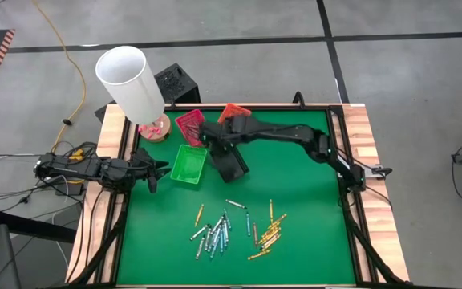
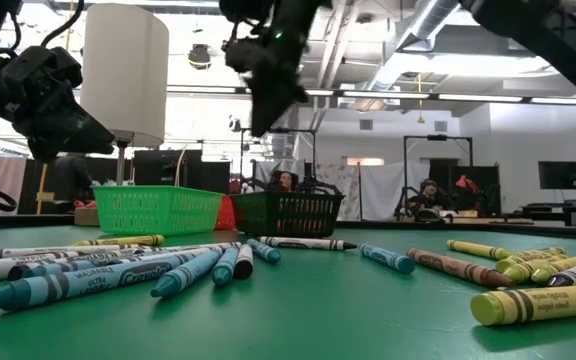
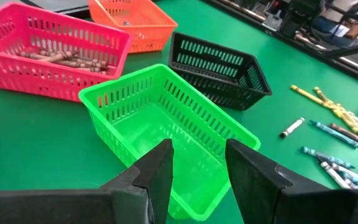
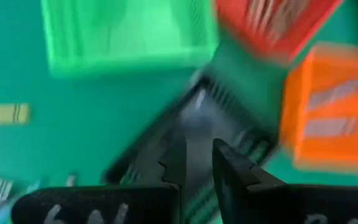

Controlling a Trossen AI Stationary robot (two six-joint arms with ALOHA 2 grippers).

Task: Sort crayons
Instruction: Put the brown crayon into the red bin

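High view: you have the right claw (image 1: 212, 135) reaching across the green tabletop (image 1: 311, 233) to the cluster of trays at the far side, sitting above the black tray (image 1: 233, 164). The left claw (image 1: 152, 172) waits at the tabletop's left edge, just beside the green tray (image 1: 188, 164).
Right claw state: fingers a narrow gap apart in its wrist view; nothing visible between them.
Left claw state: fingers spread, empty, aimed over the green tray (image 3: 166, 124).
Crayons, location: most of the crayons (image 1: 235, 229) lie loose on the near half of the tabletop, well apart from both claws. Light blue and grey-white ones bunch to the left (image 1: 215, 234); yellow-orange ones bunch to the right (image 1: 269, 233). A few red-brown ones already rest in the red tray (image 3: 58, 59).
Key relation: from your right claw the loose pile lies toward the near edge, with the black tray beneath the claw. Most sticks have their long axis running roughly near-to-far, slightly slanted.
Nearer arm: my judgement is that the left claw sits a little closer to the blue bunch, and the yellow bunch suits the right arm.
Next move calls for: bring a claw down with its fingers set across a stick's long axis, one stick at a time.
Risk: bunched sticks touch, so a pinch may catch two.
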